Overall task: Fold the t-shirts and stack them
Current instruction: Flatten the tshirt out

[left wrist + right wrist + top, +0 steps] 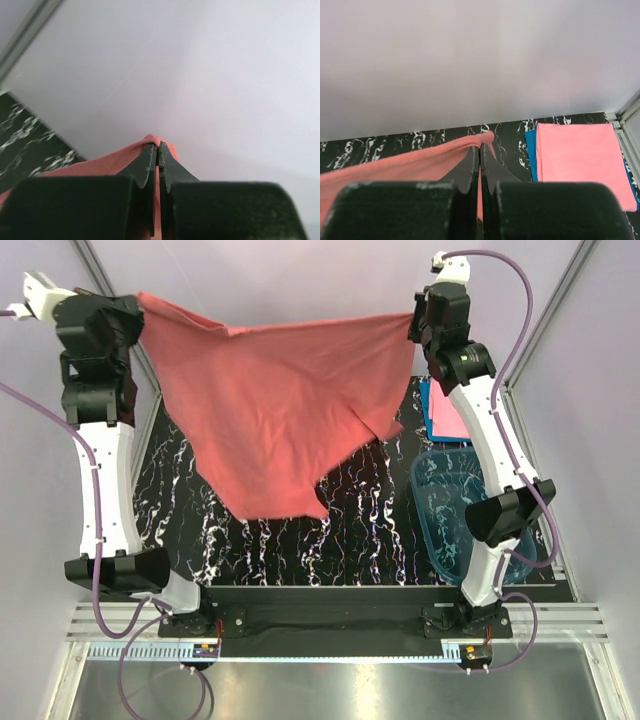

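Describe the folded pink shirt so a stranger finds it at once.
On the black marbled table, look to the far right corner, beyond the clear blue tub. The folded pink shirt lies there atop a blue shirt, paler than the hanging red shirt.

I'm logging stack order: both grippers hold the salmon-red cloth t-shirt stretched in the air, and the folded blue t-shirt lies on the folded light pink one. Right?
Not quite: the folded light pink t-shirt lies on the folded blue t-shirt, as the right wrist view shows. The left gripper and right gripper do hold the salmon-red cloth t-shirt stretched in the air.
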